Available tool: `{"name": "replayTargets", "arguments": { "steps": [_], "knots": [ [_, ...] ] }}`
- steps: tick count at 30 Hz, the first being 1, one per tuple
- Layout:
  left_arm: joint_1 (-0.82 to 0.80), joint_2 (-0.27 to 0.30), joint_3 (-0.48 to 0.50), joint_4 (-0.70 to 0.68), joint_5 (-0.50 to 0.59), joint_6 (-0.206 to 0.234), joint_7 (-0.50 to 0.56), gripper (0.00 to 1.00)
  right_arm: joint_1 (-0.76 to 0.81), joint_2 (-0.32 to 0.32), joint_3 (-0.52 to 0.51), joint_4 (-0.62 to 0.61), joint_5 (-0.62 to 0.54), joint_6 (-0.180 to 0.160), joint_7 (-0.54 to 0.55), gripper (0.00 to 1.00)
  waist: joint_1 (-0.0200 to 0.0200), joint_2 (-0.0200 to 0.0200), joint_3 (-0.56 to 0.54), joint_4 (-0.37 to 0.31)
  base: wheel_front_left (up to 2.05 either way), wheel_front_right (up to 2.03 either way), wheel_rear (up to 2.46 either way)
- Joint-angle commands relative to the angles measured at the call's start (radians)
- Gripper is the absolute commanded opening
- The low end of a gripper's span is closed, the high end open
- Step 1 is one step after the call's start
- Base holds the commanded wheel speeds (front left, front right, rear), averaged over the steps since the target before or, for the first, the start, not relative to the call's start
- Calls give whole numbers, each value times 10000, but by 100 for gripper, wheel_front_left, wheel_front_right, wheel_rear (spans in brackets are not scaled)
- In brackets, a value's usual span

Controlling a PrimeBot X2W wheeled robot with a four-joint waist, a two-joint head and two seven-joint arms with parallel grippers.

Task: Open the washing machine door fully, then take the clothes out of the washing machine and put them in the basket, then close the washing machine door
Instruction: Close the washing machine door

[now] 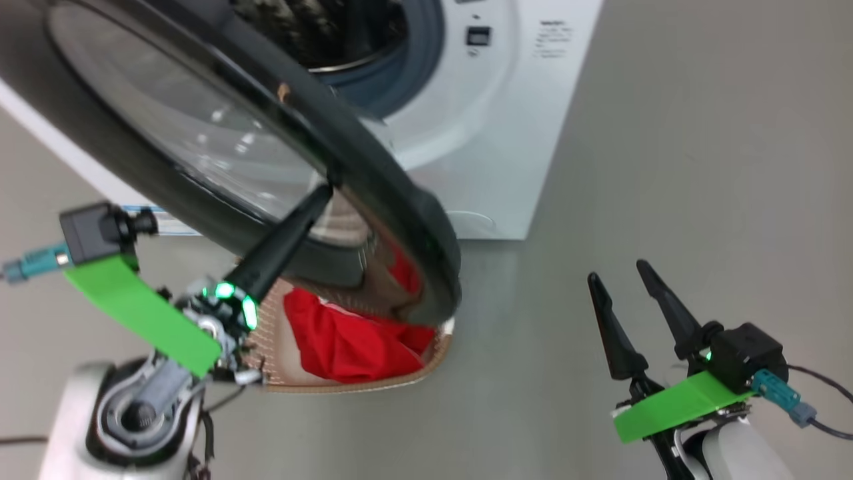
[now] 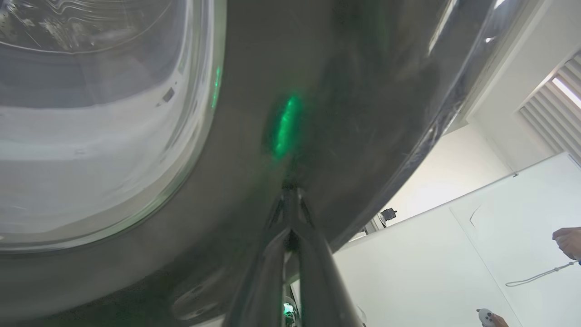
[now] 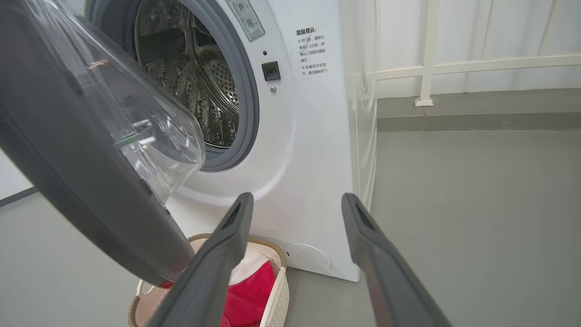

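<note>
PrimeBot's left gripper [image 1: 322, 194], its two dark fingers pressed together and holding nothing, sets its tips against the outer face of the washing machine door [image 1: 376, 163], on the glossy black rim just beside the glass window [image 1: 186, 113]. The right gripper [image 1: 618, 270] hangs well apart from the door, out past its free edge, fingers spread wide and empty. Directly beneath the door's lower rim stands the basket [image 1: 373, 385] on the grey floor [image 1: 666, 200], the clothes [image 1: 346, 340] heaped inside it in a red bundle; the door overhangs part of the basket. Behind the door, the washing machine [image 1: 493, 133] shows its steel drum [image 3: 190, 77], with no red fabric in the part that can be seen. The door stands at an angle, neither shut nor thrown fully back. By the look of it, unloading is done and the last step, closing the door, is in hand. The next move would call for a steady push of the closed fingers on the rim, swinging the door over to the grey seal [image 3: 252, 113] until it latches, tips kept from sliding on the slick surface and the lower rim kept clear of the basket
</note>
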Motion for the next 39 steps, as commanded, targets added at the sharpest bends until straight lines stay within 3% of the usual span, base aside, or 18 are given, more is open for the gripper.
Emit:
{"name": "replayTargets", "arguments": {
  "steps": [1, 11, 22, 30, 39],
  "knots": [
    [-631, 370, 192, -109, 126, -69, -269, 0, -358, 17, 276, -311, 113, 46, -65, 100, 0, 0, 563, -614, 0, 0, 0],
    [-2373, 1312, -319, 999, 371, -69, -1986, 0, -533, 17, 280, -535, 441, 46, -65, 100, 0, 0, 1127, -1496, 0, 0, 0],
    [-3381, 2169, -1126, 2099, 129, -69, -3446, 0, -656, 17, 416, -589, 715, 46, -65, 100, 0, 0, 1238, -1893, 0, 0, 0],
    [-2830, 2580, -1823, 2231, -4, -69, -4267, 0, -474, 17, 252, -524, 650, 46, -65, 100, 0, 0, 872, -1787, 0, 0, 0],
    [-994, 2918, -2510, 2017, -117, -69, -5709, 0, 108, 17, 9, -392, 465, 46, -65, 100, 0, 0, 79, -1458, 0, 0, 0]
  ]
}}
